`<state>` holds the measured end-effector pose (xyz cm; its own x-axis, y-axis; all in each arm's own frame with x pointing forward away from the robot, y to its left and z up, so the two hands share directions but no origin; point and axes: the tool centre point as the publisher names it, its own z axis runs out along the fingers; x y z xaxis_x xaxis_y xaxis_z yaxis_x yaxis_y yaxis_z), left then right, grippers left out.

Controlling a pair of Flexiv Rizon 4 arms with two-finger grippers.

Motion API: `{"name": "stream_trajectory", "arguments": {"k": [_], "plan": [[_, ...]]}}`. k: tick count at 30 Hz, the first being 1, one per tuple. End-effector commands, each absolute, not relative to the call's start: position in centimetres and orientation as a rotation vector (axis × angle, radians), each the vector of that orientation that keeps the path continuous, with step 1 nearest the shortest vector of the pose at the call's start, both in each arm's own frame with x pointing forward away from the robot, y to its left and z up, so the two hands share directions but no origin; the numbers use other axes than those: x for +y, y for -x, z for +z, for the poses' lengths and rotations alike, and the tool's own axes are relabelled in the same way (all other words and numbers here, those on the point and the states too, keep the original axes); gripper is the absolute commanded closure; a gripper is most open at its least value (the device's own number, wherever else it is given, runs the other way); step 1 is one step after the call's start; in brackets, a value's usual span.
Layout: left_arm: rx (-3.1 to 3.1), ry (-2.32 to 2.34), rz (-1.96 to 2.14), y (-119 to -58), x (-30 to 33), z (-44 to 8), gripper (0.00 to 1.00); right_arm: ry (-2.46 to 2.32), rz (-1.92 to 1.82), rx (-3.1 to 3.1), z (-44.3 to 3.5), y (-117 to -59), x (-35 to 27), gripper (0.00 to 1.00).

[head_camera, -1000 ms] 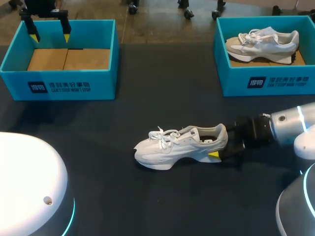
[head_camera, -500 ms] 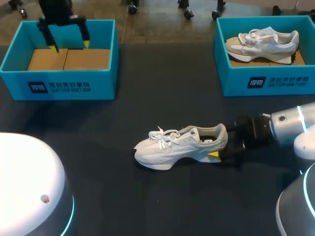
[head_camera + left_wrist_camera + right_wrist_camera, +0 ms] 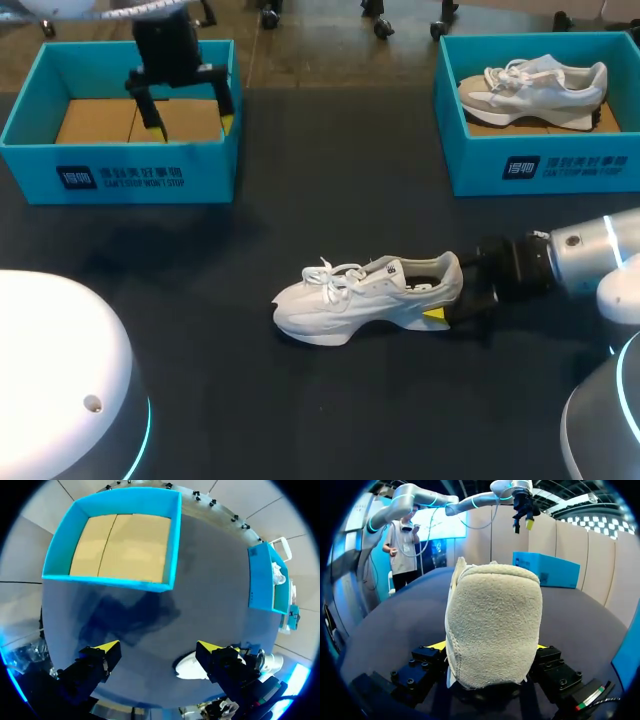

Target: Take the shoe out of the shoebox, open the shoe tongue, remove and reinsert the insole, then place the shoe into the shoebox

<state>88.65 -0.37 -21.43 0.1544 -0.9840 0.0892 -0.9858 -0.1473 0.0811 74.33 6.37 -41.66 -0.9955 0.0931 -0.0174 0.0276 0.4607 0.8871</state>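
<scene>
Head view: the right gripper point(image 3: 447, 300) clasps the heel of the white shoe point(image 3: 365, 298), which lies on the table point(image 3: 250, 400) with its toe pointing away from the fingers. The left gripper point(image 3: 192, 120) hangs spread over a corner of the box point(image 3: 120, 178). A second shoe point(image 3: 535, 88) sits in the other box point(image 3: 540, 165), well beyond the right gripper. Left wrist view: the left gripper point(image 3: 159, 647), fingers wide and holding nothing, has the box point(image 3: 107, 581) ahead of it and the shoe point(image 3: 190, 667) just beside one finger. Right wrist view: the right gripper point(image 3: 490, 647) pinches the shoe point(image 3: 492, 625) at the heel from both sides, while the left gripper point(image 3: 522, 522) hangs far ahead, above the box point(image 3: 545, 570).
</scene>
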Motion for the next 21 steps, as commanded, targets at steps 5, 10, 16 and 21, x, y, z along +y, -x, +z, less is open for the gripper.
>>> {"name": "stream_trajectory", "arguments": {"k": [5,10,16,21], "plan": [[-1.983,-2.332,0.041,-84.1,-3.3,-22.2,0.00,-0.111,1.592,2.632,-42.2,-74.5,6.5,1.00],[-1.963,-2.338,0.036,-81.8,-4.9,-23.1,0.00,-0.111,1.592,2.632,-42.2,-74.5,6.5,1.00],[-1.996,-2.345,0.067,-79.8,-7.9,-24.2,0.00,-0.111,1.592,2.632,-42.2,-74.5,6.5,1.00],[-2.061,-2.338,0.072,-78.0,-10.8,-24.9,0.00,-0.111,1.592,2.632,-42.2,-74.5,6.5,1.00]]}}
